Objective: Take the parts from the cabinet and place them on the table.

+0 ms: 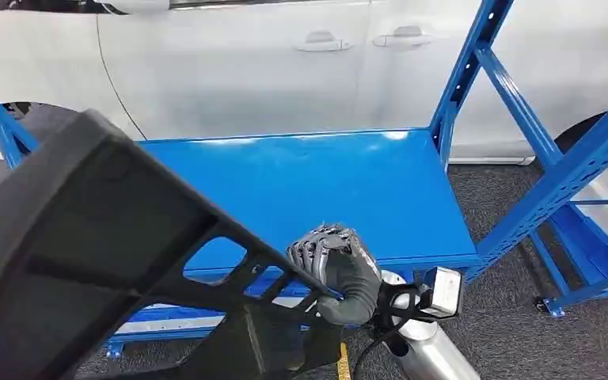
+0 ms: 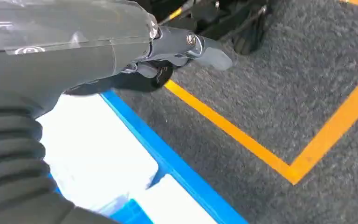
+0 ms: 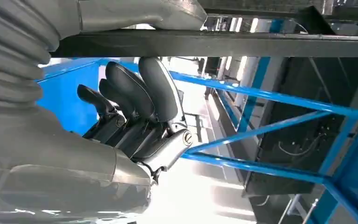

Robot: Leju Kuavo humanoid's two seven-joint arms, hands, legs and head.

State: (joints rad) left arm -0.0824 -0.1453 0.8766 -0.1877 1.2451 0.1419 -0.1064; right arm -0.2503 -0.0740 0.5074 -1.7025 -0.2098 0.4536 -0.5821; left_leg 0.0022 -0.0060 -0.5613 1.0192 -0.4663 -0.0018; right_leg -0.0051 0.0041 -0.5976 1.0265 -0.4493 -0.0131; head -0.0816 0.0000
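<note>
I am gripping the large black part (image 1: 103, 261) at lower left with my right robot hand (image 1: 336, 269), carrying it, not yet placed.

1. Part (image 1: 87, 237): matte black.
2. Rack shelf (image 1: 324, 190): glossy blue; frame (image 1: 522, 103) blue.
3. Right robot hand (image 1: 336, 269): grey, darker fingers.
4. Car (image 1: 285, 63): white.
5. Floor carpet (image 2: 284, 84): dark grey speckled, orange line (image 2: 233, 130).
</note>
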